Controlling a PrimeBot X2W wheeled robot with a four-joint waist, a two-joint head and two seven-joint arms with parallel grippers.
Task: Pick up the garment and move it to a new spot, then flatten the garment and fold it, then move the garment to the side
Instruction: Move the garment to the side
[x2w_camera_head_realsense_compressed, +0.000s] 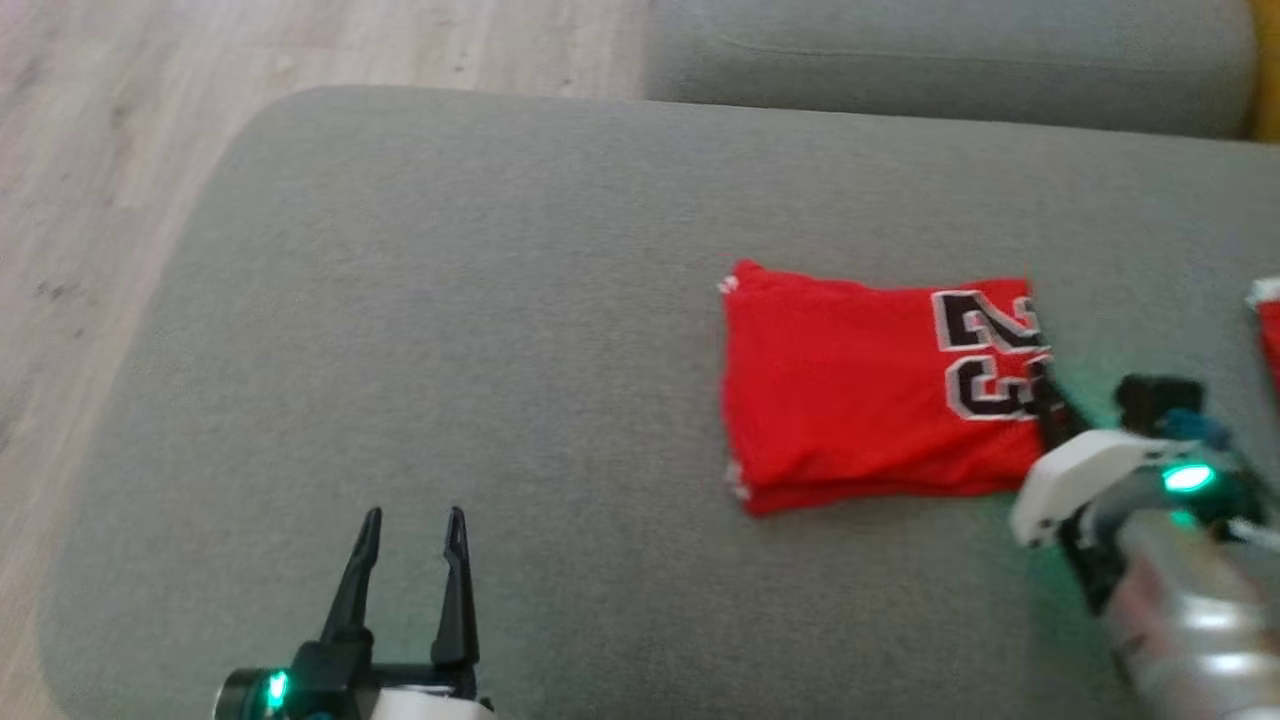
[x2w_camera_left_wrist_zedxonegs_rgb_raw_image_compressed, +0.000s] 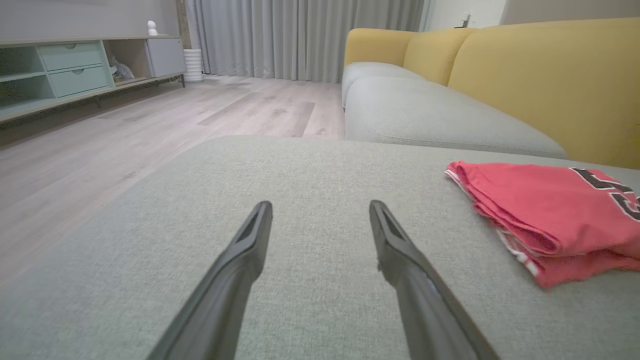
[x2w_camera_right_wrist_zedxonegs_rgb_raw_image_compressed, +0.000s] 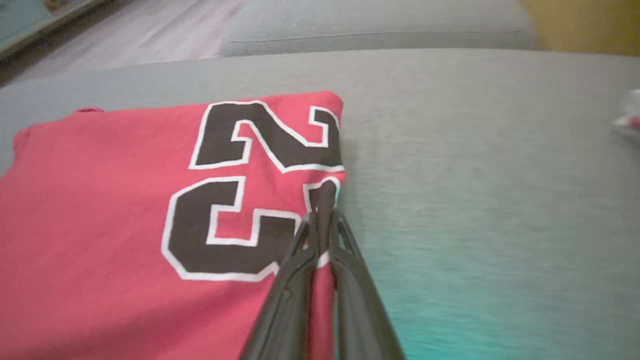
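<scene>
Our left hand (x2w_camera_head_realsense_compressed: 413, 518) sits at the near left of the grey fabric sofa seat (x2w_camera_head_realsense_compressed: 520, 300), its two dark fingers (x2w_camera_head_realsense_compressed: 356, 590) spread apart and holding nothing. Well to its right the folded red jersey with black white-edged numerals (x2w_camera_head_realsense_compressed: 850, 400) lies flat on the same seat. At the jersey's right edge our right hand (x2w_camera_right_wrist_zedxonegs_rgb_raw_image_compressed: 323, 202) is clenched on the cloth, fingers pinched together.

left gripper (x2w_camera_left_wrist_zedxonegs_rgb_raw_image_compressed: 321, 206): fingers spread — grey cushion (x2w_camera_left_wrist_zedxonegs_rgb_raw_image_compressed: 150, 260) beyond them
garment (x2w_camera_left_wrist_zedxonegs_rgb_raw_image_compressed: 550, 215): red, folded, lying on the cushion at 3 o'clock
cabinet (x2w_camera_left_wrist_zedxonegs_rgb_raw_image_compressed: 75, 70): 10 o'clock — far off
</scene>
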